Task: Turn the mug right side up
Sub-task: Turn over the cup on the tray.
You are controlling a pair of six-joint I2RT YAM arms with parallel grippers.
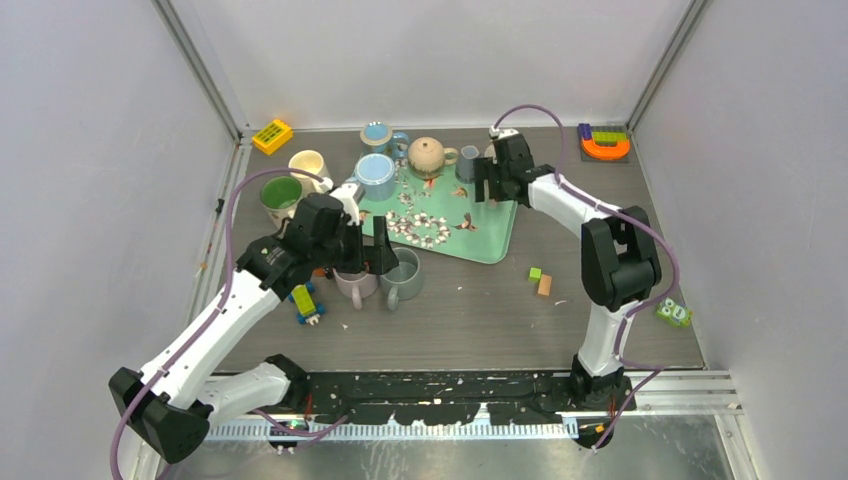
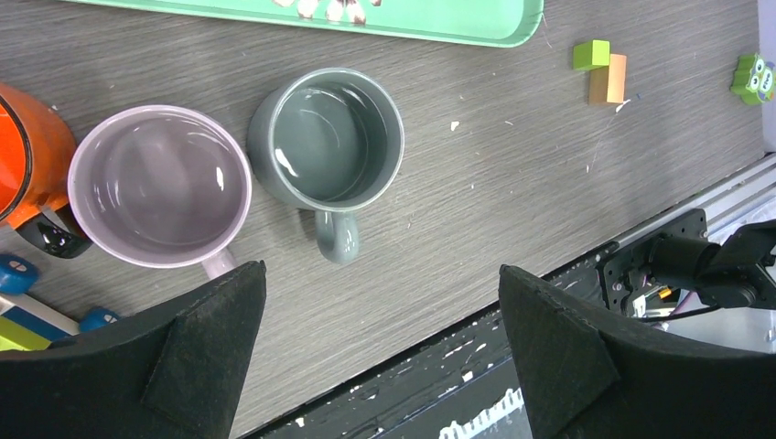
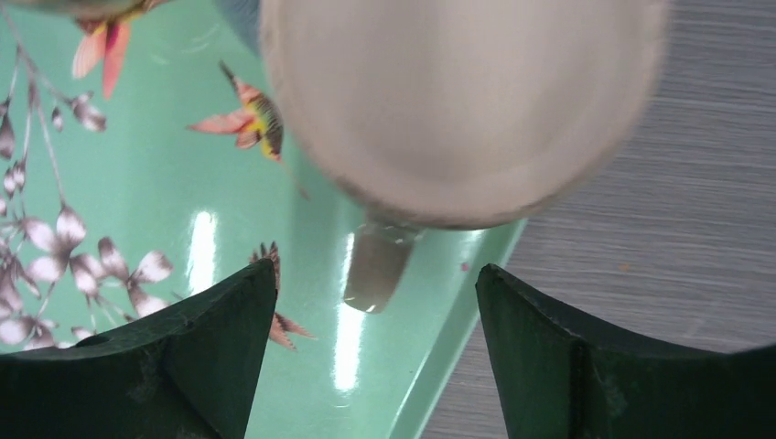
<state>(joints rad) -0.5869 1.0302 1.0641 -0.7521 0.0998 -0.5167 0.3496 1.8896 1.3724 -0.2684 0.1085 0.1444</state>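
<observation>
The table (image 1: 560,320) is dark grey with a fine wood grain, boxed in by plain pale walls (image 1: 100,150) on metal posts. A mint-green tray (image 3: 137,183) printed with birds and blossom lies on it. The mug (image 3: 458,101) stands upside down at the tray's edge, just ahead of the right gripper (image 3: 375,274), whose jaws are spread and clasp nothing. Its pale, flat base faces up, too blurred to read any mark, and its handle (image 3: 380,247) points back into the gap between the jaws. The left gripper (image 2: 380,268) is spread wide and empty, with an upright grey mug (image 2: 329,137) and lilac mug (image 2: 160,183) ahead of its jaws.
</observation>
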